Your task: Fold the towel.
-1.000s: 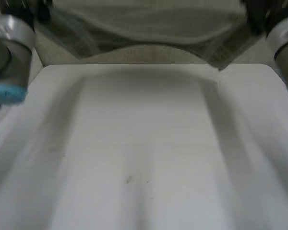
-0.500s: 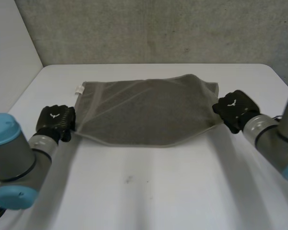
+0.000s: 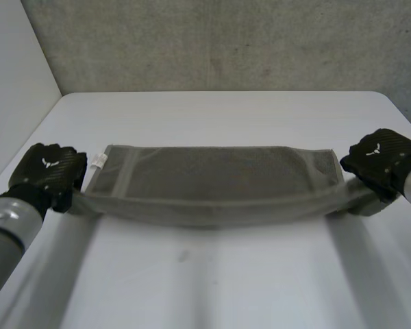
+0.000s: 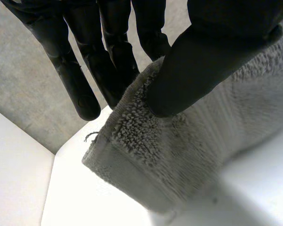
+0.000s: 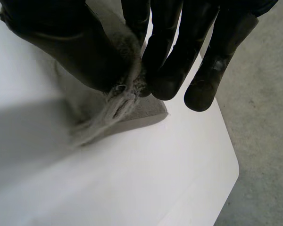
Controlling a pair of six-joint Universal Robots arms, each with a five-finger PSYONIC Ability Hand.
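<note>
1 towel (image 3: pixel 212 181), ends pinched by L robot hand (image 3: pixel 46 168), R robot hand (image 3: pixel 380 157)

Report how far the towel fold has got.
Done: the towel's far part lies on the table, and stacked edges show in the right wrist view. In hand: the left hand and the right hand each pinch one end, stretching the towel over the table. Left: probably setting it down, folding it across its length, and letting go.
</note>
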